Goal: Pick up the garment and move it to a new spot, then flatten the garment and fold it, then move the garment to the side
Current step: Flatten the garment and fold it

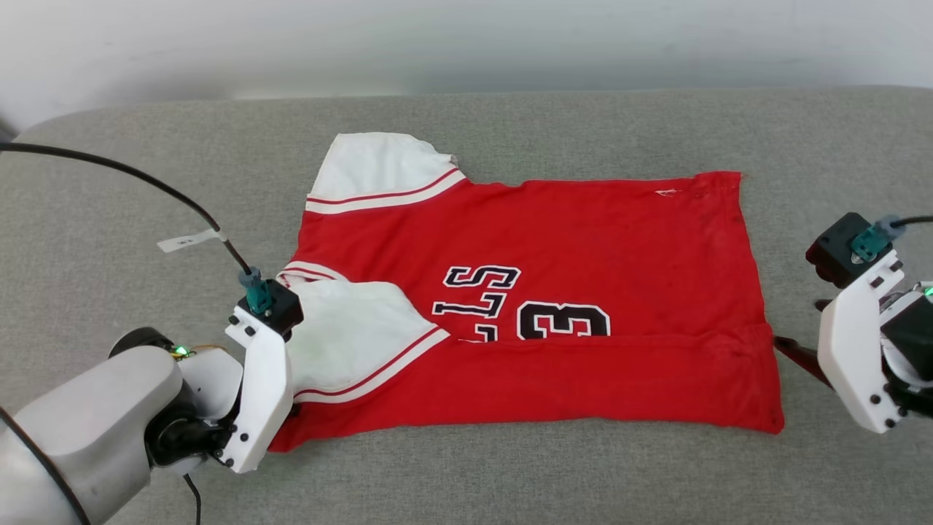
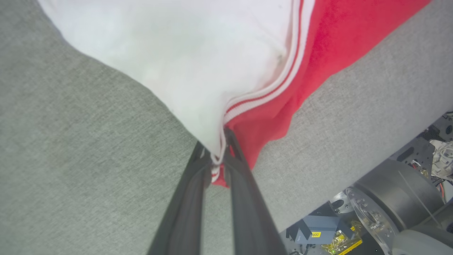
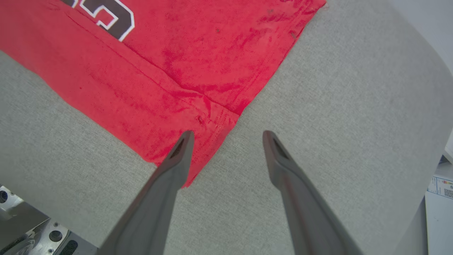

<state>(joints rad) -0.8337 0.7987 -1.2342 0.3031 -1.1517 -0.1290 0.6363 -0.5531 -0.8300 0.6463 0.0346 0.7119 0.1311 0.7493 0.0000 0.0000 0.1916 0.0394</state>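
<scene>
left gripper (image 2: 215,141) is right up in the wrist cam. its two dark fingers (image 2: 184,212) are squeezed nearly together with a bit of the garment (image 1: 554,240) pinched between the tips, right where the striped trim of the near sleeve (image 1: 350,328) meets the red body. so yeah, clamped on cloth, with just the fabric between the tips

from the head cam the garment is lying spread on the grey cushion (image 1: 510,474), collar end towards the robot's left, bottom hem towards its right. the far sleeve (image 1: 379,171) sticks out flat towards the back, and the near sleeve is folded in over the chest. the near long edge of the red body is folded up over itself too, so the crease cuts across the bottom of the black letters and the 3 (image 1: 563,321)

right gripper (image 3: 228,134) is spread wide and holding nothing. one fingertip sits over the red hem corner, the other over bare cushion just beside it. can't tell if either is actually touching down. in the head cam that gripper is off the right-hand hem, near the front corner

also a black cable (image 1: 146,182) with a white tag (image 1: 186,239) loops to the left wrist. the left wrist cam catches the cushion's edge with some of the robot's grey base (image 2: 396,198) below it
</scene>
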